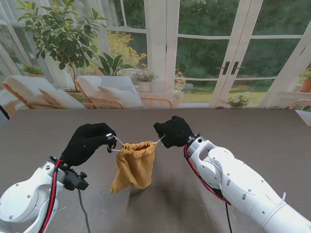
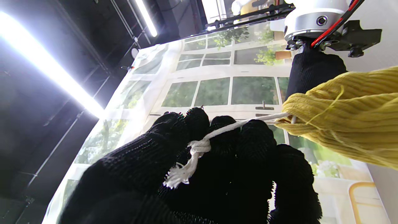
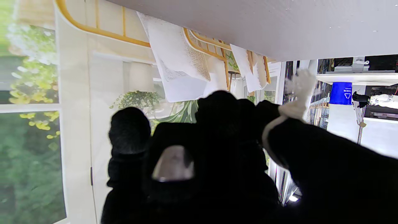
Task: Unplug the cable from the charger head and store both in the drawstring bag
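Robot hands clenched on bag drawstrings

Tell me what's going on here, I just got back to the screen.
Both hands are holding the yellow drawstring bag up over the table by its white cords. The left hand is closed on the knotted cord end on its side, and the right hand grips the other cord. The bag's mouth looks gathered but still partly open. Neither cable nor charger head is visible in any view.
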Controlling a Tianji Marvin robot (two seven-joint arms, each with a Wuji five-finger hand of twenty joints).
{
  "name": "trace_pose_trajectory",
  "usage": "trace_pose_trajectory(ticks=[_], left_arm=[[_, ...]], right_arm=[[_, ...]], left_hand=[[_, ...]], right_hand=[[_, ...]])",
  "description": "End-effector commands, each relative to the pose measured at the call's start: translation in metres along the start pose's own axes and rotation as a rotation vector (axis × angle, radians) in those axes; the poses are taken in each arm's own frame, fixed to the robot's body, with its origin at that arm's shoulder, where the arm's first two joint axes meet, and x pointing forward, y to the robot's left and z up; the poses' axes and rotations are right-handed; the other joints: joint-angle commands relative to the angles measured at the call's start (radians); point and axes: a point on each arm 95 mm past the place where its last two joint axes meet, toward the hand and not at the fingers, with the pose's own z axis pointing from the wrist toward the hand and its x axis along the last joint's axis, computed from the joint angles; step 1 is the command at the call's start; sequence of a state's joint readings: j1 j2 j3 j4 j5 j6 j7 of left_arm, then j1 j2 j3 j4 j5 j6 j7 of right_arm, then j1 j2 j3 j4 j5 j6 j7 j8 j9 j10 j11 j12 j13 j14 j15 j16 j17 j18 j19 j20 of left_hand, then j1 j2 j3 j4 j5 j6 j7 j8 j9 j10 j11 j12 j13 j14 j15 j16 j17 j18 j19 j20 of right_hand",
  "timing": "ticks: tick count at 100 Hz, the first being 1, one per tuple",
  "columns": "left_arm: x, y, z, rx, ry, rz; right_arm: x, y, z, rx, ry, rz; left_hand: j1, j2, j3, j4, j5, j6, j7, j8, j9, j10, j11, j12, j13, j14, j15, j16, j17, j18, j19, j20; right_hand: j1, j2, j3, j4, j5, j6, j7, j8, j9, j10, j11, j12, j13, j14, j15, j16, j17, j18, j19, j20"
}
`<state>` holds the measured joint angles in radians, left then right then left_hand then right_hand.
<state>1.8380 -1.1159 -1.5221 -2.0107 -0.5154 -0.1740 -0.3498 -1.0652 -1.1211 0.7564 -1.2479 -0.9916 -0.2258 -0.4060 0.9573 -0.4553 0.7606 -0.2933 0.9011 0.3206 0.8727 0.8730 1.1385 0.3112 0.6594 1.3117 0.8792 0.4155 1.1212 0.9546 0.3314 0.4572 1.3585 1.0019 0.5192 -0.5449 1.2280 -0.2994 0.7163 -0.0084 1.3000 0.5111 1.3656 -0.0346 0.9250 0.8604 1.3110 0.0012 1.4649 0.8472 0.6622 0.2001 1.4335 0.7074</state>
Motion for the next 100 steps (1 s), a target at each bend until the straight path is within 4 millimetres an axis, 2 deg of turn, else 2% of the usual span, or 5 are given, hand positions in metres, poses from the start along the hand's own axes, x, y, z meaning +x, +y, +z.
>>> trace_pose_trajectory(ticks=[1,53,100], left_arm=[[0.004,0.002,-0.002,-0.012,0.011,0.003],[0.004,-0.005,-0.012,0.036,0.020,0.013],[0.008,-0.007,-0.023,0.077,0.026,0.024]], right_arm=[[-0.005,-0.001,0.001,0.022,-0.005,-0.009],[-0.042,-0.002,0.013,0.126,-0.039,-0.040],[-0.072,-0.003,0.016,0.199,-0.064,-0.073]], left_hand=[[0.058,0.018,0.052,0.014,0.020,-0.022,0.112,0.037,0.043,-0.045,0.027,0.007,0.038,0.024,0.024,0.010,0.023,-0.044,0.040,-0.014],[0.056,0.015,0.058,0.012,0.022,-0.023,0.114,0.035,0.046,-0.045,0.027,0.008,0.042,0.022,0.027,0.012,0.028,-0.045,0.045,-0.017],[0.054,0.013,0.063,0.011,0.023,-0.022,0.116,0.033,0.047,-0.046,0.027,0.009,0.044,0.019,0.027,0.011,0.035,-0.046,0.048,-0.023]], right_hand=[[0.026,0.015,0.023,-0.007,-0.012,-0.067,0.077,0.034,0.075,0.025,0.014,0.008,0.010,-0.116,0.023,0.009,0.415,-0.032,0.025,0.009],[0.022,0.021,0.017,-0.007,-0.018,-0.081,0.079,0.036,0.074,0.021,0.001,0.015,0.010,-0.117,0.016,0.008,0.413,-0.040,0.012,0.015],[0.020,0.025,0.014,-0.008,-0.023,-0.088,0.083,0.034,0.072,0.020,-0.004,0.021,0.010,-0.120,0.007,0.006,0.410,-0.046,0.000,0.018]])
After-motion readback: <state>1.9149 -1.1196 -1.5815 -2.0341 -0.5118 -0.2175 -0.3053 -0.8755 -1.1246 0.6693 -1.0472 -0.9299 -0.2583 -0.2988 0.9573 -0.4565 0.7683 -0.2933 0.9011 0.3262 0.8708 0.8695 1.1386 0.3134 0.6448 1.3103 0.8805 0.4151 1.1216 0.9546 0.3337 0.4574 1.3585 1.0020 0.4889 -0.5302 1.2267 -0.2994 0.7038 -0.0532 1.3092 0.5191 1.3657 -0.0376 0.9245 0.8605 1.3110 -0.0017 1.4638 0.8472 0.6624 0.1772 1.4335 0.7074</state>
